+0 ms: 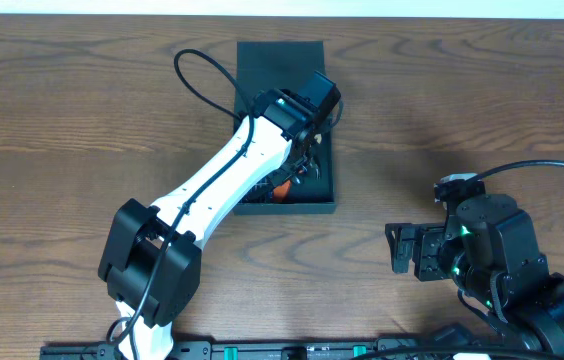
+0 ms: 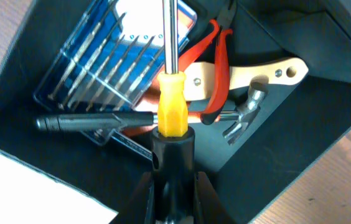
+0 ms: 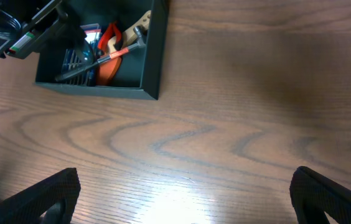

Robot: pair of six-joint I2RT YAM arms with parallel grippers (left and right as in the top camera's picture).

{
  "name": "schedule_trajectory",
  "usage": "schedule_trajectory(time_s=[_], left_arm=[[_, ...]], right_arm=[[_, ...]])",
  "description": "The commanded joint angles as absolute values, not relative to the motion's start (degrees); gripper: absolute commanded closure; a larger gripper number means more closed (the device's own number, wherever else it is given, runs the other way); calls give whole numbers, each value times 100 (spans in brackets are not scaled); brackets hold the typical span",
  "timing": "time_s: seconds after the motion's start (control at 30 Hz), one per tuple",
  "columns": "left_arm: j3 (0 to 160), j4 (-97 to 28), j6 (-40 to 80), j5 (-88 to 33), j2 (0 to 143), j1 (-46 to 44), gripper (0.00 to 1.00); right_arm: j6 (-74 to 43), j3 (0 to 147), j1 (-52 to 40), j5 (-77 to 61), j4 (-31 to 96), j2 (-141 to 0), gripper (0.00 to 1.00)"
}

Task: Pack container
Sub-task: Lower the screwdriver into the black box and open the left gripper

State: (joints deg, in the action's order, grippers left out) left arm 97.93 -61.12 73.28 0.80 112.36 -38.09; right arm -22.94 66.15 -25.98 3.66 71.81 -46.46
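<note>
The container (image 1: 292, 207) is a dark open box at the table's back middle, its flap lid (image 1: 277, 60) lying flat behind it. My left gripper (image 1: 307, 150) hangs over it, shut on a screwdriver (image 2: 173, 109) with a yellow and black handle, its shaft pointing into the box. Inside the container (image 2: 300, 118) lie a blue case of thin bits (image 2: 110, 68), red-handled pliers (image 2: 219, 62), a hammer (image 2: 250, 109) with a black and red handle and a wooden-handled tool. My right gripper (image 3: 185, 193) is open and empty over bare table, to the box's front right (image 1: 402, 250).
The table is brown wood. The left arm (image 1: 212, 190) stretches from the front edge over the box's left side. In the right wrist view the container (image 3: 154, 56) sits at the upper left with the left gripper (image 3: 20, 25) above it.
</note>
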Motion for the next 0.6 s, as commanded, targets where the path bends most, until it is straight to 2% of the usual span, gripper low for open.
schedule_trajectory(time_s=[0.0,0.2,0.23,0.3,0.33,0.37,0.57], left_arm=[[9771,-6154,7950,38,11306,-3822,94],[9771,-6213,8573,-89,11306,-3817,94],[9771,-6211,8654,-86,11306,-3817,91],[9771,-6189,8672,-84,11306,-3802,49],[9771,-6187,8670,-84,11306,-3793,19],[9771,-6187,8670,-84,11306,-3778,1],[9771,-6187,7994,-82,11306,-3653,2]], right_arm=[[-2222,6602,-2554,386,7183,-4639,1],[-2222,6602,-2554,386,7183,-4639,1],[-2220,6602,-2554,386,7185,-4639,1],[-2222,6602,-2554,386,7185,-4639,1],[-2222,6602,-2554,386,7183,-4639,1],[-2222,6602,-2554,386,7185,-4639,1],[-2222,6602,-2554,386,7183,-4639,1]])
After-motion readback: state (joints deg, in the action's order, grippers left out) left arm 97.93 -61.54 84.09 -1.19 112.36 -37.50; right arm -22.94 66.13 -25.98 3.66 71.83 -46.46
